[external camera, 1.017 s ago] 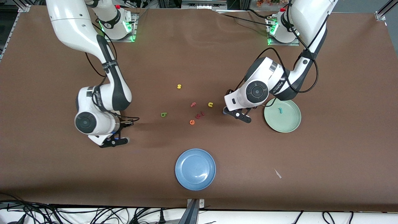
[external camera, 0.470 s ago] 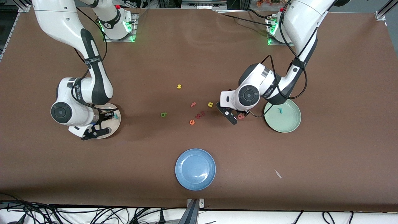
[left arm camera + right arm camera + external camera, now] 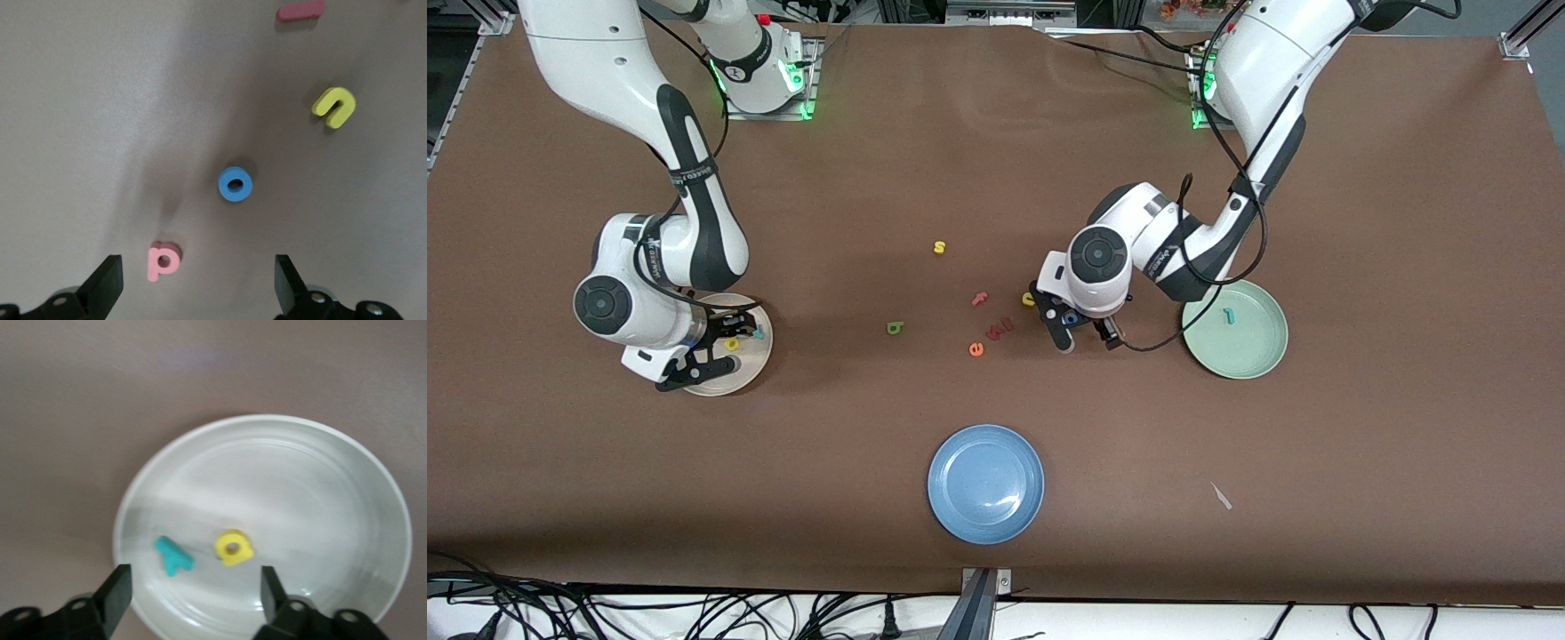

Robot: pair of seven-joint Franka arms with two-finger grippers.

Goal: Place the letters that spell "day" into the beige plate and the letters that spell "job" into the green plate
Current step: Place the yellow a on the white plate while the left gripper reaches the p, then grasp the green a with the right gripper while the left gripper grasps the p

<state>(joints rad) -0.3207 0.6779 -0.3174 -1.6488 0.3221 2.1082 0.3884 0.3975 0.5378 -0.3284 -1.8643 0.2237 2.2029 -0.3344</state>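
Right end effector (image 3: 193, 590) spread over beige plate (image 3: 347, 487) holding teal y (image 3: 173, 555) and yellow looped letter (image 3: 233, 547). Left end effector (image 3: 199, 283) spread above blue ring o (image 3: 235, 184), salmon-red looped letter (image 3: 162, 261) stem toward fingertips.

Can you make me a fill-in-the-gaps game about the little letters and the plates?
1. The beige plate holds the yellow looped letter and a teal ____.
2. The teal j lies in the ____ plate.
3. The left gripper is open over a salmon letter and a ring o coloured ____.
4. The blue plate holds ____ letters.

Missing words: y; green; blue; no
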